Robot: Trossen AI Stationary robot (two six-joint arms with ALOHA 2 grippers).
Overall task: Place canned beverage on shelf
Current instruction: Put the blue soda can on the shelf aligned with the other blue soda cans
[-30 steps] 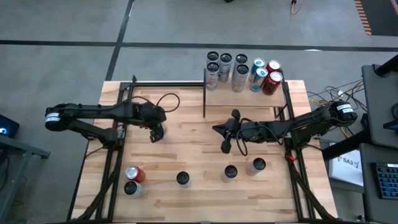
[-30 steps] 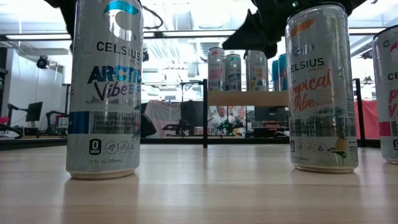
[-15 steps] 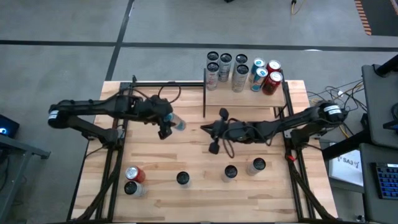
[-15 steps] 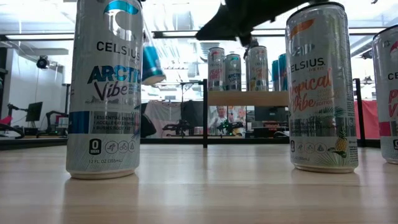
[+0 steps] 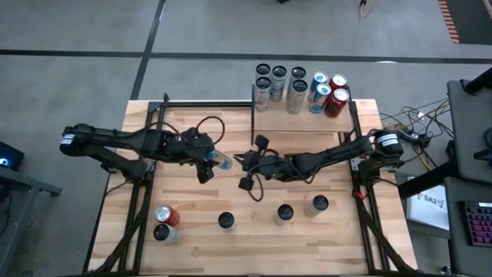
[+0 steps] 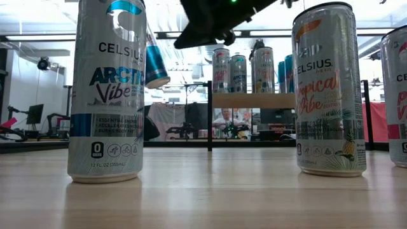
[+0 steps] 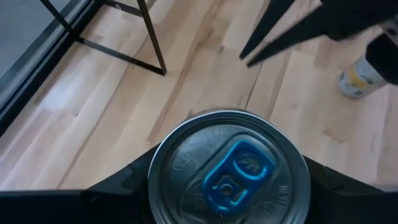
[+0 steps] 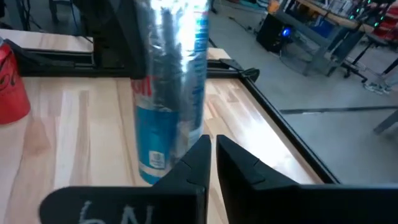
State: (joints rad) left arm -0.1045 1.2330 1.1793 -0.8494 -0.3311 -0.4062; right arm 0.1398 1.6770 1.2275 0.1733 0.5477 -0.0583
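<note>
My left gripper (image 5: 209, 161) is over the middle of the table, shut on a blue and silver can (image 5: 221, 161). The can's top with its blue tab is in the lower middle of the left wrist view (image 7: 229, 168). My right gripper (image 5: 240, 159) is shut and points toward the table's left edge, just right of the can's lower part (image 8: 168, 124). The shelf (image 5: 304, 119), a light-wood board on black posts, stands at the table's far edge. Several cans (image 5: 296, 86) stand on it. My left gripper pinches the can's side wall just below its top rim (image 7: 155, 171) between its two fingers, one on each side. The fingers come from above, slanting down. The can hangs below them, tilted and clear of the table. My right gripper's shut fingertips (image 8: 205, 146) are right beside the can's lower part; I cannot tell whether they touch it.
Several cans stand near the table's near edge: a red one (image 5: 167, 215) with another (image 5: 161, 232) at the left, one at the middle (image 5: 225, 221), two to the right (image 5: 284, 214) (image 5: 317, 205). A black frame (image 5: 207, 104) stands left of the shelf.
My left gripper has gone toward the table's right edge and tipped, bringing the blue can into view, lifted and tilted. My right gripper has gone toward the table's left edge, up to the can.
</note>
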